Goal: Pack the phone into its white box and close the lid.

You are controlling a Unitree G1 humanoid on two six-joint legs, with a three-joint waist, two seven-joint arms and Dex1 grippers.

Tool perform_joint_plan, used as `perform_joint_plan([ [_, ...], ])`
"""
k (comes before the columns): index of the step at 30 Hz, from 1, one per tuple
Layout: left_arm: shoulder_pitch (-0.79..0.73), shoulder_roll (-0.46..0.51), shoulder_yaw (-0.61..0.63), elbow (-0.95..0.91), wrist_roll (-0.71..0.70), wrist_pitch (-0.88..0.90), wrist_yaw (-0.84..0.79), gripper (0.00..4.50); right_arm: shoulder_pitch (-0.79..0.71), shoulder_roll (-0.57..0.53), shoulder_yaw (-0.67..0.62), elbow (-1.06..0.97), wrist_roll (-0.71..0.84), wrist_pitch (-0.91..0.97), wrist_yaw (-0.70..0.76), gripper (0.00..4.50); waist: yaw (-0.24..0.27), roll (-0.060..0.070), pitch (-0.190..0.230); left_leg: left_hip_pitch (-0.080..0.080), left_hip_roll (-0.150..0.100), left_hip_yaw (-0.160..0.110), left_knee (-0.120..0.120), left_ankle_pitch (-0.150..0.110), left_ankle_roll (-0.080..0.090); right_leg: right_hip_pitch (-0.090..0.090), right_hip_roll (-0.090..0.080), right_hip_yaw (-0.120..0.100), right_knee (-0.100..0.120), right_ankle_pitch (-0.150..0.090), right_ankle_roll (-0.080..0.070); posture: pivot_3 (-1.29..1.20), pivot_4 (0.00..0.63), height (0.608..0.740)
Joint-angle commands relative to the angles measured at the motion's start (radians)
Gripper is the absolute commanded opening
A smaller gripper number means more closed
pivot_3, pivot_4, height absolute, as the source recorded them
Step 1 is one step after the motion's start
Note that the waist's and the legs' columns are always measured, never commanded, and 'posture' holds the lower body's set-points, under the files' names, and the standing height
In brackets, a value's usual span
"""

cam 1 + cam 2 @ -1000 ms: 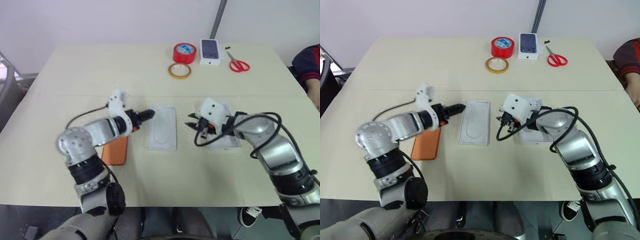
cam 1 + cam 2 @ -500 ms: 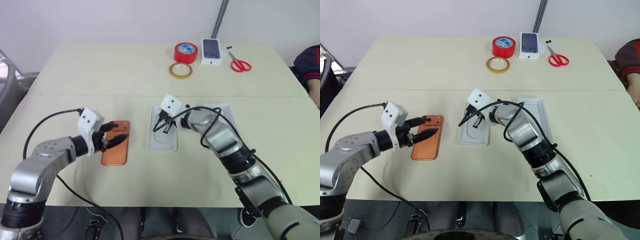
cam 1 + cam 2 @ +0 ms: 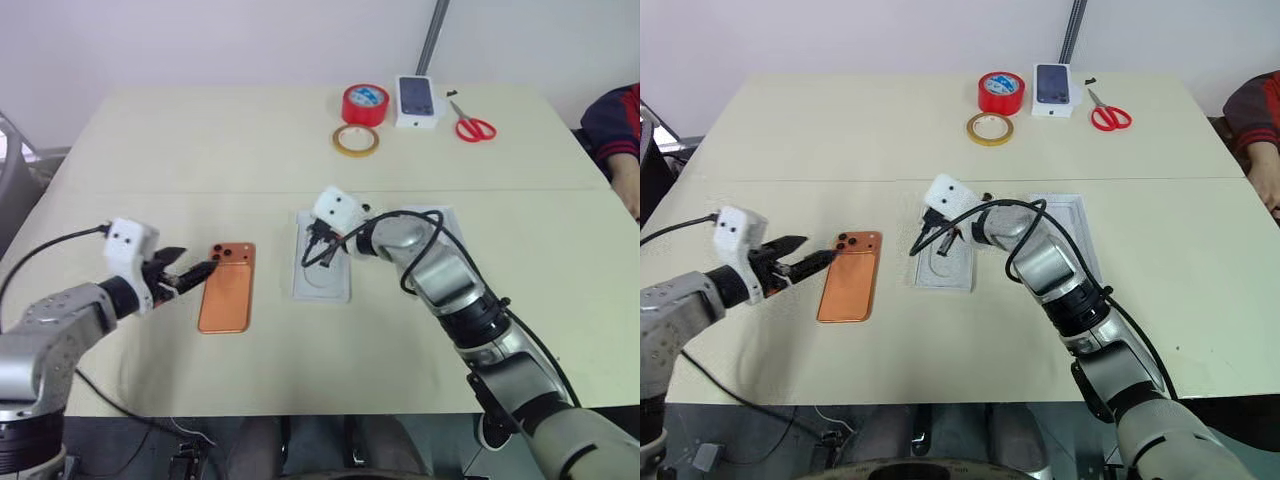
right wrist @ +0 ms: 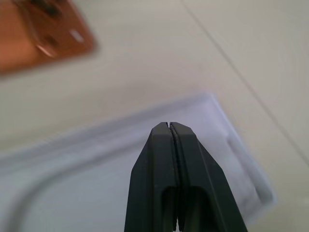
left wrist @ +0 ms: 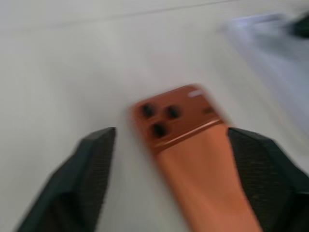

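The left claw is drawing back toward nine o'clock with its fingers spreading wide, holding nothing; it is now sitting just off the phone's left edge, where half a second ago it was hovering over the phone itself. The phone is lying flat on the worktop, camera bump at twelve o'clock, uncovered and ready for a grasp, so I judge the pick-up is only being lined up. To its right at three o'clock, the white box's base is resting just apart. The right claw is hanging over the base's upper part, fingers pressed fully together and empty, having swung there from above the box's lid, which is lying hollow side up at three o'clock of the base.

The worktop is pale beige with a seam running across. At its far edge, toward twelve o'clock, a red tape roll, a yellow tape ring, a small carton and red scissors are sitting. A person's sleeve is showing at the right edge.
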Motion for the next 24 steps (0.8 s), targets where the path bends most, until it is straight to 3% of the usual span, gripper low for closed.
perform_joint_plan([
  [1,0.001,0.004,0.048,-0.019,-0.046,0.168,0.070,4.45,-0.014,0.030,0.054,-0.086,0.017,0.025,0.035,0.00,-0.004,0.000,0.000,0.000,0.000,0.000,0.000,0.000,0.000,0.000,0.000,0.000,0.000,0.000,0.000,0.00,0.150,0.740],
  [3,-0.013,0.005,0.047,-0.023,-0.080,0.286,0.091,4.45,-0.021,0.042,0.099,-0.087,0.007,0.039,0.049,0.00,-0.005,0.000,0.000,0.000,0.000,-0.001,0.000,0.000,0.000,0.000,0.000,0.000,0.000,0.000,0.000,0.00,0.150,0.740],
  [8,-0.095,-0.101,0.122,-0.010,-0.179,0.496,0.141,4.45,-0.103,0.086,0.258,0.041,-0.062,0.042,0.091,0.00,-0.008,-0.001,-0.001,0.000,0.000,-0.001,0.000,0.000,0.000,0.000,0.000,-0.001,0.001,0.000,0.000,0.00,0.150,0.740],
  [11,-0.109,-0.097,0.070,-0.007,-0.253,0.623,0.125,4.45,-0.143,0.104,0.328,0.117,-0.112,0.025,0.102,0.00,-0.010,-0.001,-0.001,0.000,-0.001,-0.001,0.001,0.001,-0.001,0.000,0.000,-0.001,0.002,0.000,0.000,0.00,0.150,0.740],
  [24,-0.135,-0.220,0.050,0.040,-0.548,0.645,0.343,4.45,-0.165,0.149,0.375,0.200,-0.201,-0.018,0.143,0.00,-0.002,0.003,-0.010,0.003,-0.002,-0.002,0.001,0.002,-0.003,0.003,-0.002,-0.001,0.000,0.000,0.000,0.00,0.150,0.740],
])
